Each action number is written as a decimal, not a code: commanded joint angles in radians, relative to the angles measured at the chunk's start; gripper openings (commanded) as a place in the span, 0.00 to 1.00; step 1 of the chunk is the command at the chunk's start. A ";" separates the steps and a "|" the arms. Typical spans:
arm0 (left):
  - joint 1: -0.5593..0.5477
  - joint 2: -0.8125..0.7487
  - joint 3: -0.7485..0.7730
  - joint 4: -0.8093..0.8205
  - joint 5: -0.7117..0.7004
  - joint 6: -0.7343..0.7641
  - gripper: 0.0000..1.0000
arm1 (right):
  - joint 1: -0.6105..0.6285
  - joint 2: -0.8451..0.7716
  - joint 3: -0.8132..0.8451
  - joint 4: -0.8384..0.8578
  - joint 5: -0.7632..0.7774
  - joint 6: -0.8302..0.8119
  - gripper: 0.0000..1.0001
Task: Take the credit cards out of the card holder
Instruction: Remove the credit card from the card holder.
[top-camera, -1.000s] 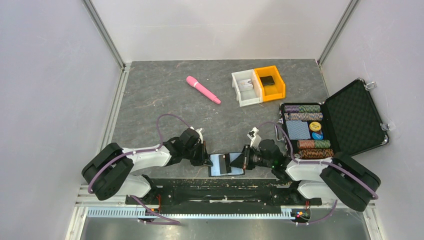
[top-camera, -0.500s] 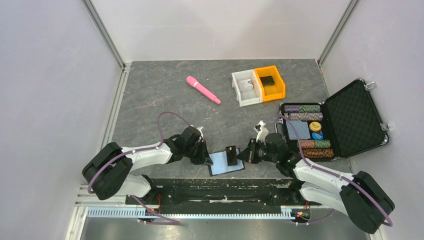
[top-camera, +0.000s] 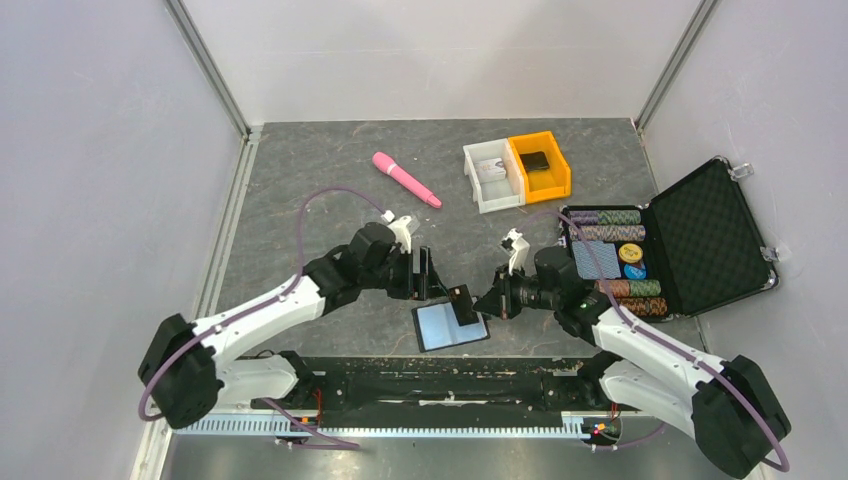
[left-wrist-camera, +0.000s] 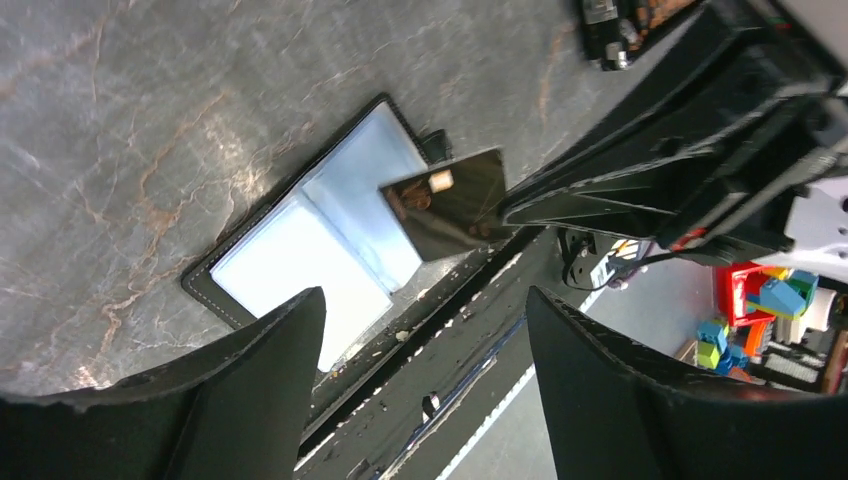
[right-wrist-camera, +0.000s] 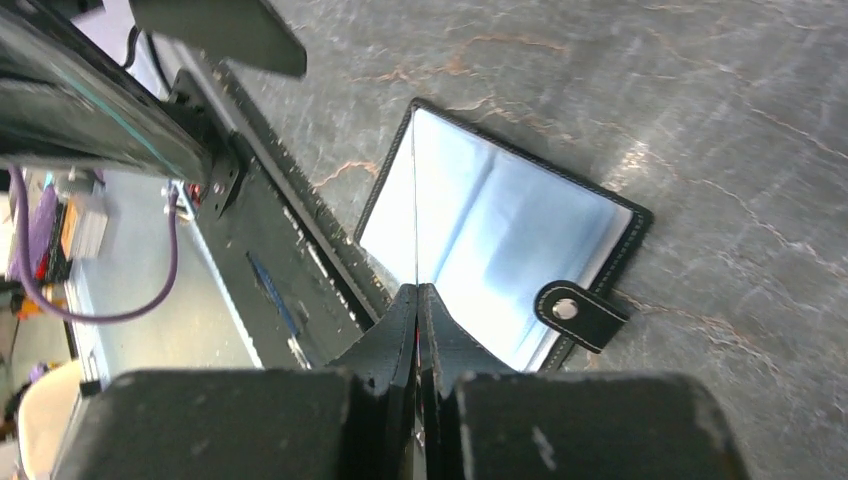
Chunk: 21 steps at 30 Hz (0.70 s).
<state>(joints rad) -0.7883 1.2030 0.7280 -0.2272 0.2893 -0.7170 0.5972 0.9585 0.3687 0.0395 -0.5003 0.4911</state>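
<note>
Two pincers frame one open card holder. On the left, my left pincer (top-camera: 423, 275) hangs spread above the table (top-camera: 320, 210), gripping nothing, just behind the holder (top-camera: 440, 328). The holder lies flat near the table's front edge, glossy panels up. Over its right part, my right pincer (top-camera: 482, 303) pinches a dark card (top-camera: 463, 303), held tilted, near the holder's tab (right-wrist-camera: 582, 315).

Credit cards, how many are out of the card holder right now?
1: a dark glossy credit card, pinched in the right claw over the open flat black card holder. Others may be hidden in its pockets.
</note>
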 joint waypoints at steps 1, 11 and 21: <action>0.000 -0.092 0.058 -0.064 -0.007 0.154 0.81 | -0.004 -0.005 0.047 -0.017 -0.183 -0.104 0.00; 0.000 -0.126 0.069 -0.042 0.196 0.278 0.76 | -0.004 -0.038 -0.075 0.322 -0.426 0.080 0.00; 0.000 -0.046 0.122 -0.059 0.382 0.274 0.69 | -0.003 -0.094 -0.139 0.391 -0.497 0.143 0.00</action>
<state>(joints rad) -0.7883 1.1439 0.8112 -0.3046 0.5568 -0.4778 0.5972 0.8883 0.2462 0.3431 -0.9424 0.5945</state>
